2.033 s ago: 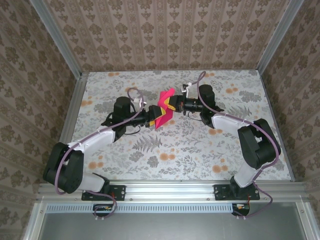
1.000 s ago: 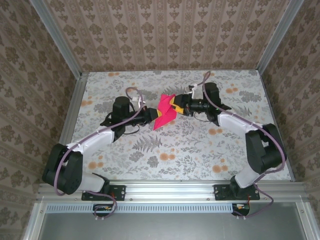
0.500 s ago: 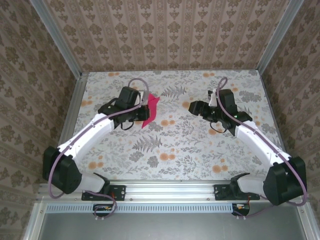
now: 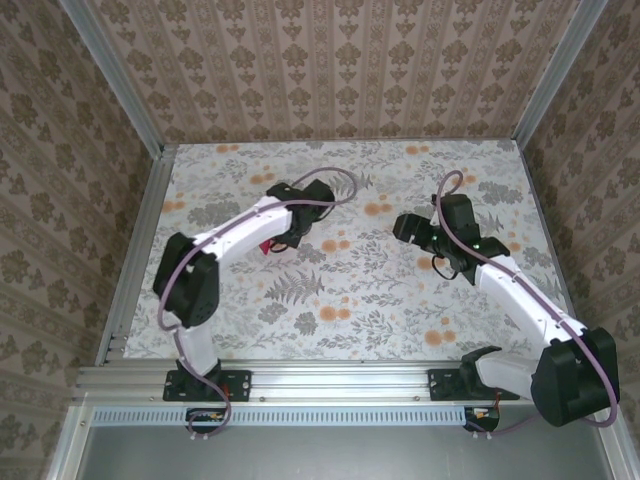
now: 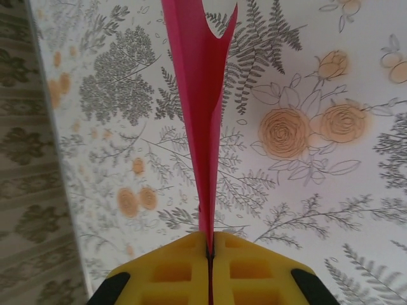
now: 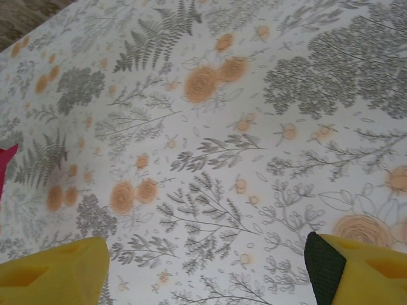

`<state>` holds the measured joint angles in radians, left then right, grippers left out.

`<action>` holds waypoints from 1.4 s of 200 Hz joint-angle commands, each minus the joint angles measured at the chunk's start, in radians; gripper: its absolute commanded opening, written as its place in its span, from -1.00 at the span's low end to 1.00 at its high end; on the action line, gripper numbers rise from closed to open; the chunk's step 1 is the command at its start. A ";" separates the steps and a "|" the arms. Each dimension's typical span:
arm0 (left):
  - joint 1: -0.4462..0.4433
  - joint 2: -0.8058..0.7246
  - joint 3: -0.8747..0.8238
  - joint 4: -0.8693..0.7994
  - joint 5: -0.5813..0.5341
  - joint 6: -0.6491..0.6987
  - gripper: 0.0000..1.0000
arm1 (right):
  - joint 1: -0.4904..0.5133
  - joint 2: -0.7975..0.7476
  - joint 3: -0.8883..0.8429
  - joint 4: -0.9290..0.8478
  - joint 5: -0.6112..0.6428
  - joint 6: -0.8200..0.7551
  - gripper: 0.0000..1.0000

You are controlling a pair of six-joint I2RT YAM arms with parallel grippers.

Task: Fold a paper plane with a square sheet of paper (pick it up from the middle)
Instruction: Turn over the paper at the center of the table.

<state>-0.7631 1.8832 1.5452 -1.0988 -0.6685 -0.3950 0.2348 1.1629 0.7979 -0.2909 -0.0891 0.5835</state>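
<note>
**Q:** Largest entry?
**A:** Floral tablecloth (image 4: 330,300), spread beneath both my arms.

**Q:** Next?
**A:** Paper plane (image 5: 200,95): magenta-pink, folded narrow, seen edge-on. It stands straight out from my left gripper (image 5: 209,254) above the cloth, with its far end notched. From overhead, a pink sliver shows just beside my left arm.

**Q:** Left gripper, condition?
**A:** Yellow fingers (image 5: 172,273) pressed together, clamped on the plane's near end.

**Q:** Right gripper (image 6: 203,279)?
**A:** Jaws spread wide with nothing between them, well apart from the plane, over bare cloth.
</note>
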 commanded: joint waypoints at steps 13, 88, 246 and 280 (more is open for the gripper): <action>-0.052 0.111 0.075 -0.078 -0.081 -0.026 -0.84 | -0.033 -0.032 -0.033 0.008 0.022 0.033 0.67; -0.111 0.297 0.179 -0.003 0.077 -0.046 -0.62 | -0.057 -0.034 -0.066 0.050 -0.074 0.049 0.67; 0.297 -0.350 -0.361 0.480 0.893 -0.210 0.62 | 0.286 0.255 0.177 -0.053 0.042 0.071 0.40; 0.469 -0.463 -0.520 0.500 0.910 -0.273 0.76 | 0.473 0.488 0.382 -0.091 0.086 0.076 0.10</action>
<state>-0.3756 1.4887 1.1049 -0.6270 0.1802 -0.5949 0.6125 1.5307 1.0611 -0.3145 -0.0708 0.6521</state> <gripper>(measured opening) 0.863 0.587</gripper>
